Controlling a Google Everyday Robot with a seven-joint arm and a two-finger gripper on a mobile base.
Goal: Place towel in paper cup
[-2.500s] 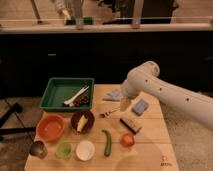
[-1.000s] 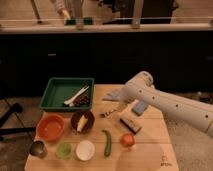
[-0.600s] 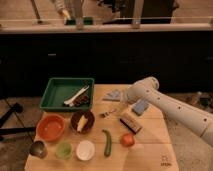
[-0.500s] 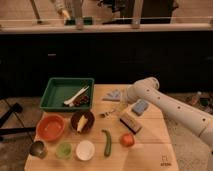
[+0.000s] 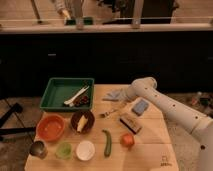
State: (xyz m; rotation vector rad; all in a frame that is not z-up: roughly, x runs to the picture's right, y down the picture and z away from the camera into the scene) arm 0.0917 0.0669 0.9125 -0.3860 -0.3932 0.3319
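Arm's dropped low since a couple secs back. The claw (image 5: 123,94) is now down at the towel (image 5: 113,94), right at its edge, claw spread w/ nothing pinched. Towel lies crumpled on the table (image 5: 150,150) near the back edge, just beside the green tray (image 5: 57,92). Paper cup (image 5: 85,150) sits in the front row, btw the green cup (image 5: 64,150) & a green veg (image 5: 106,143), well apart from the towel. Sponge (image 5: 140,106) near the arm.
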